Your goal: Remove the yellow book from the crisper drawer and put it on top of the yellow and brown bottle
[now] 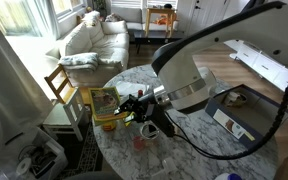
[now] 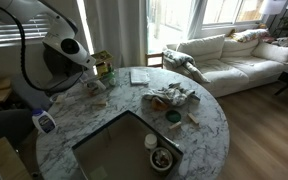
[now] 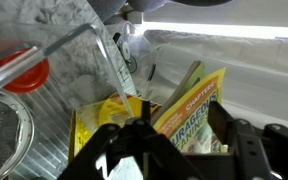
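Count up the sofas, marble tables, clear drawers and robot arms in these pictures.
sofa: 1
marble table: 1
clear drawer: 1
robot arm: 1
Total: 4

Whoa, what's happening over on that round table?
A robot arm is working over a marble table. Its gripper sits right at a yellow book, and in the wrist view its jaws are spread with the book showing between them. In an exterior view the book seems perched on a small yellow and brown jar near the table's edge, though the jar is mostly hidden. A clear plastic drawer sits close by.
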Robot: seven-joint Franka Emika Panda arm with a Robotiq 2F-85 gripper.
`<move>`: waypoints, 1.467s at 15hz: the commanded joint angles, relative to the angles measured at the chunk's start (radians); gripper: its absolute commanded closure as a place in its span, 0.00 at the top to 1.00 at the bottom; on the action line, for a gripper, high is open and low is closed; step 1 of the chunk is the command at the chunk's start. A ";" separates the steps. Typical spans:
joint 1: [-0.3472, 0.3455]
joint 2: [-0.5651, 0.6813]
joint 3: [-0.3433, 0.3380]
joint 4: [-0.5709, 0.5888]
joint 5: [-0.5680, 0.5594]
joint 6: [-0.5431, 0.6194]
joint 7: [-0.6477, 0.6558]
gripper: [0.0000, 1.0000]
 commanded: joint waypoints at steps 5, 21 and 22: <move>-0.005 -0.020 -0.021 -0.010 -0.040 0.042 0.036 1.00; -0.103 -0.380 -0.341 -0.156 -0.677 -0.494 0.178 1.00; -0.103 -0.394 -0.356 -0.153 -0.687 -0.530 0.174 1.00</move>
